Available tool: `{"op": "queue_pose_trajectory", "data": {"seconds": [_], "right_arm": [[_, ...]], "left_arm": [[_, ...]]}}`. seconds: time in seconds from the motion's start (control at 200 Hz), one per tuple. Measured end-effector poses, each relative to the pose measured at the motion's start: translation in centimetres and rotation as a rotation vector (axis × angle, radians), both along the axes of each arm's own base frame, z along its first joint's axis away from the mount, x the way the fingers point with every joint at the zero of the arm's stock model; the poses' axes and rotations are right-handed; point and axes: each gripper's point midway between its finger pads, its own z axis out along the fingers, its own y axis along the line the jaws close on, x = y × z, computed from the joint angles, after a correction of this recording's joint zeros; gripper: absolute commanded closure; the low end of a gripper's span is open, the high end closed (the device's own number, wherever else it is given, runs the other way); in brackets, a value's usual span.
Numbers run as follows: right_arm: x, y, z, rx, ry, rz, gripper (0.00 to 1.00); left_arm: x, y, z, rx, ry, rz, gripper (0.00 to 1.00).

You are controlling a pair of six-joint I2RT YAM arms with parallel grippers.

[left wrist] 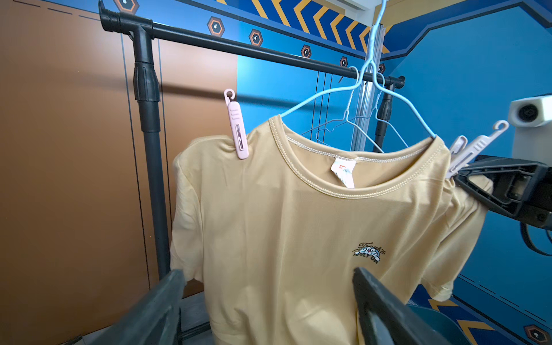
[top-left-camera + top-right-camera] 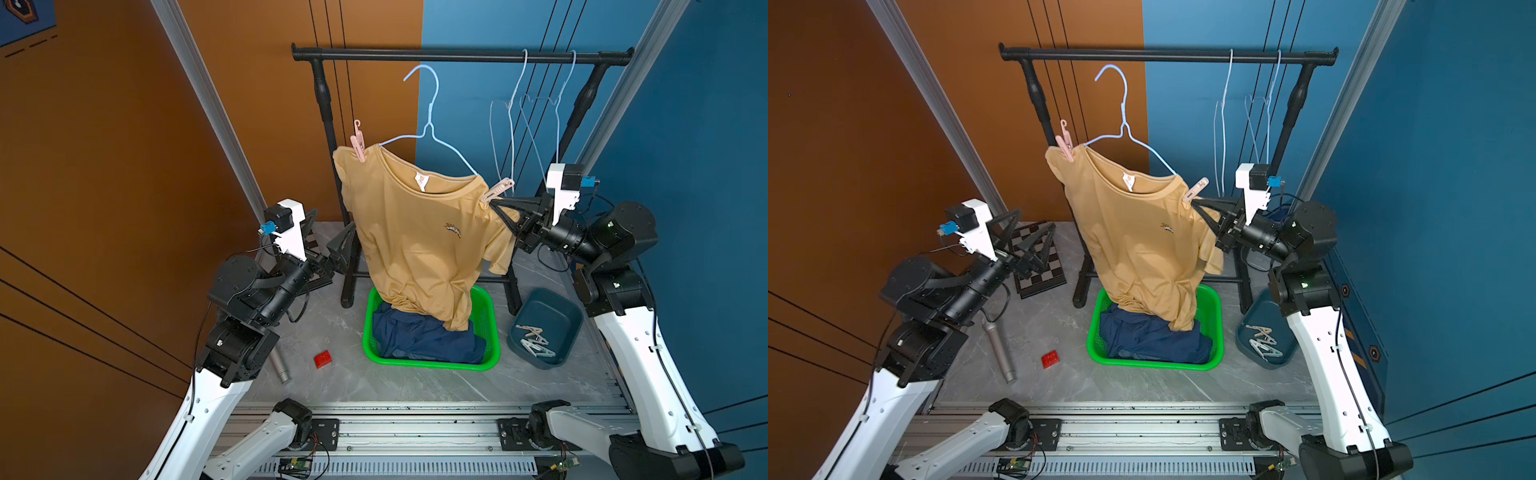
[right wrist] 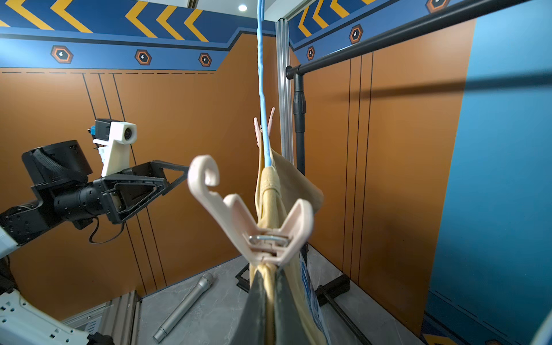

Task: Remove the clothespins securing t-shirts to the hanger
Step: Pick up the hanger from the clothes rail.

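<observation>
In both top views, the yellow t-shirt (image 2: 419, 249) hangs on the pale blue hanger (image 2: 432, 129). A pink clothespin (image 2: 357, 143) sits on the shoulder nearer your left arm and a pale clothespin (image 2: 498, 189) on the other. Your right pincer (image 2: 492, 203) is clamped on the shirt's shoulder just below the pale pin. Your left pincer (image 2: 1037, 219) stands wide and empty, apart from the cloth. A navy t-shirt (image 2: 424, 336) lies in the green basket (image 2: 490, 316), and loose pins lie in the blue bin (image 2: 540, 299).

The left wrist view looks between spread fingers (image 1: 167, 298) at the shirt front, with the pink clothespin above them, upright on the shoulder seam.

In the right wrist view, the closed pincer pinches yellow fabric right under the pale pin's mouth. I can't tell whether the hanger wire is caught inside that fold.

I'd treat the right hold as your anchor (a swinging hanger spoils the aim). Raise the left pincer to the pink pin's free tails, line the fingers up across them, squeeze until the mouth opens, then draw it up off the seam without dragging the cloth.
</observation>
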Motion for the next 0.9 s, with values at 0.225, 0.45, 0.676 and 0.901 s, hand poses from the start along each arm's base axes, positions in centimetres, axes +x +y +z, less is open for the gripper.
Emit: {"op": "queue_pose_trajectory", "data": {"seconds": [0.225,0.45,0.676,0.901], "right_arm": [[-4.5,-1.3,-1.5,-0.002,-0.003,-0.012,1.00],[-8.0,-1.9,-2.8,0.003,0.004,-0.011,1.00],[-7.2,-2.5,-8.3,0.008,0.147,-0.030,1.00],[-5.1,-3.1,-13.6,0.006,0.279,-0.057,1.00]], "left_arm": [[0.2,-0.1,-0.6,0.008,0.014,0.000,0.10],[0.1,-0.1,-0.7,0.015,0.015,0.001,0.10],[-0.7,0.4,-0.8,0.012,0.010,0.007,0.10],[-1.1,0.5,-1.0,0.010,0.009,0.006,0.10]]}}
